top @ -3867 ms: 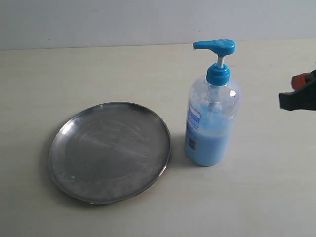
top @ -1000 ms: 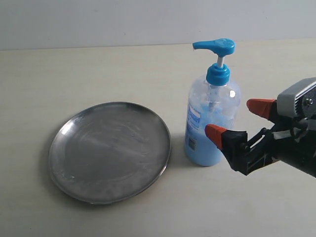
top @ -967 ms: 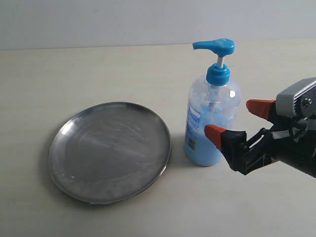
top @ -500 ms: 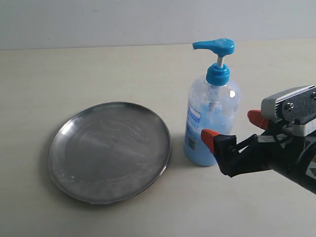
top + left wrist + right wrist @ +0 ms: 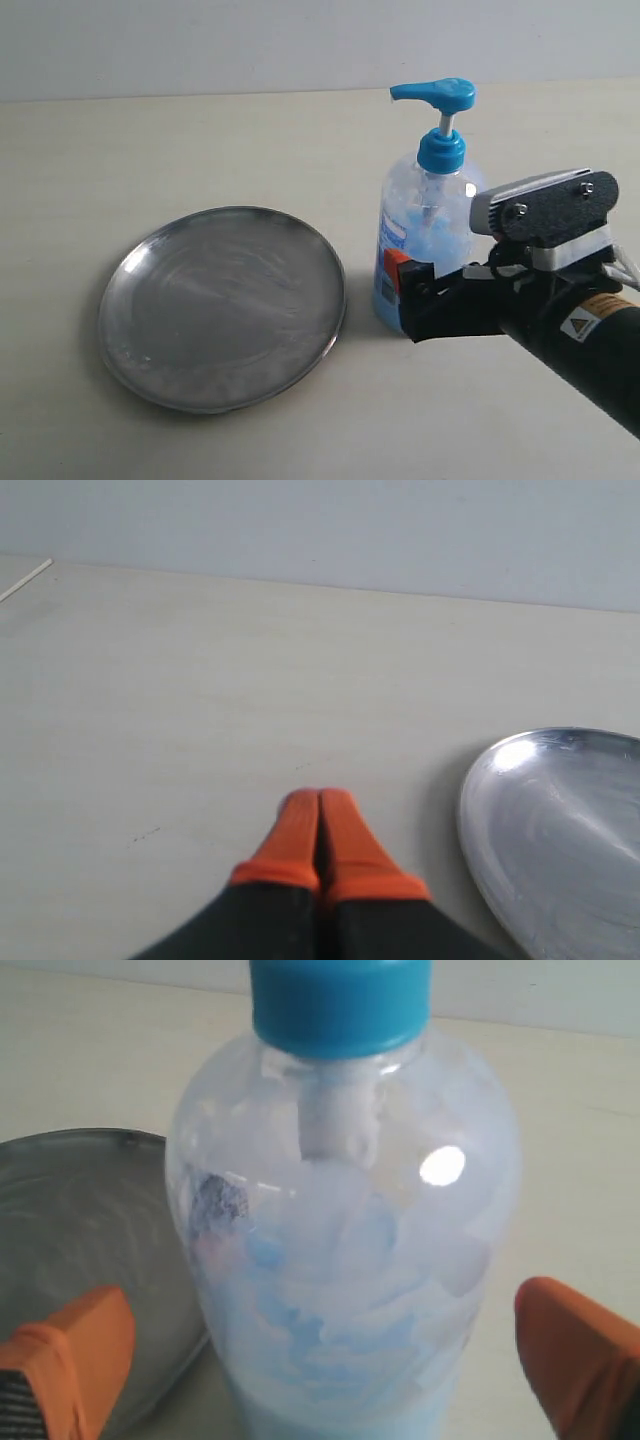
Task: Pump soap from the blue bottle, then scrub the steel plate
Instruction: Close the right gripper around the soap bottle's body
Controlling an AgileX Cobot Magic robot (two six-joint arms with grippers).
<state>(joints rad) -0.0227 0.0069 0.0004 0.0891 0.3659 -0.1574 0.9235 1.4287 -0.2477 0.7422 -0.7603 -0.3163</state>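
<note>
Two tools: right tool point(image 5: 325, 1360) gaping, left tool point(image 5: 318, 830) pinched closed on nothing
Orange pads point(image 5: 70, 1350) flank the clear plastic blue-headed pump bottle point(image 5: 428, 250) without touching it; round grey steel plate point(image 5: 222, 305) lies at the bottle's nine o'clock on the pale desk point(image 5: 150, 150).

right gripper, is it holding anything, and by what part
Nothing held: the right gripper stands open around the blue bottle, low on its body, not touching.

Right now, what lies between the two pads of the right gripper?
The bottle. In the right wrist view it stands between the orange pads, and a gap shows on each side of it.
</note>
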